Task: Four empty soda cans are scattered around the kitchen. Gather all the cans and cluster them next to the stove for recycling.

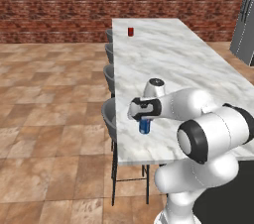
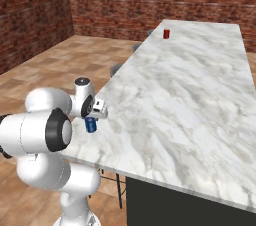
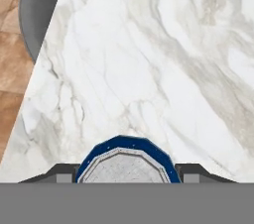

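My claw (image 1: 144,125) sits straight down over the blue can (image 1: 145,127), its two dark fingers (image 3: 63,172) drawn in against the can's sides, one on each flank, so I read it as a narrow grip closed on the can. From the hand camera I look down on the can's silver top (image 3: 127,167) ringed in blue, tucked between the tips (image 3: 127,176). Whether the can is lifted or resting on the marble I can't tell.

The left base camera gives me what the hand camera doesn't: the can's blue side under the wrist, a row of grey stools (image 1: 110,119) along the counter's left edge, and part of a steel appliance (image 1: 244,29) at far right. The right base camera shows the same can (image 2: 90,124) near the counter's near-left corner (close to the edge).

A red can (image 1: 130,31) stands well apart at the far end of the white marble counter (image 1: 188,69), also visible from the right (image 2: 166,33). Behind it runs a red brick wall (image 1: 99,0), above a brown tiled floor (image 1: 49,119).
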Motion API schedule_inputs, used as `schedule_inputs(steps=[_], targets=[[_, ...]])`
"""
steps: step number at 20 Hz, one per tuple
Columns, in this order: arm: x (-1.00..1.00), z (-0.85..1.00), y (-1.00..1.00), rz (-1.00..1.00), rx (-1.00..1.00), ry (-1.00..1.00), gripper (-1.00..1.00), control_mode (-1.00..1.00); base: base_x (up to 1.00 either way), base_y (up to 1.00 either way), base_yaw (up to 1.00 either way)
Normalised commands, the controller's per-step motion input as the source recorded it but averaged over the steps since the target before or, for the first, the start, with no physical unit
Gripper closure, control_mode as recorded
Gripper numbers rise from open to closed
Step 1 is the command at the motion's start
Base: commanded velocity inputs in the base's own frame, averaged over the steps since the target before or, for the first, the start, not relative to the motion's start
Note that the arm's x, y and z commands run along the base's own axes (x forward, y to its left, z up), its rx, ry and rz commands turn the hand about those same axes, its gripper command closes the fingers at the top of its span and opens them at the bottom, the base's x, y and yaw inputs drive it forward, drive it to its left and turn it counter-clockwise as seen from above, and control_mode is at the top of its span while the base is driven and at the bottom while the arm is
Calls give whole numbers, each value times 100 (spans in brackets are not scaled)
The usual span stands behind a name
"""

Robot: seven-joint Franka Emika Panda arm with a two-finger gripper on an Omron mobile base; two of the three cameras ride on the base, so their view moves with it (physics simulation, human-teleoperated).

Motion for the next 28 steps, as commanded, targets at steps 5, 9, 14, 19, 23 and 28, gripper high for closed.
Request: schedule_inputs(steps=[5,9,14,19,23,28], targets=[[-25,66,0,0,0,0,100,-100,0,0,0],[-27,89,0,-1,1,4,100,-100,0,0,0],[-61,68,-9,-3,0,2,100,-100,0,0,0],[-72,47,-16,-2,1,0,100,-100,0,0,0],[-78,38,-10,-1,0,0,100,-100,0,0,0],[-78,33,0,0,0,-3,100,-100,0,0,0]])
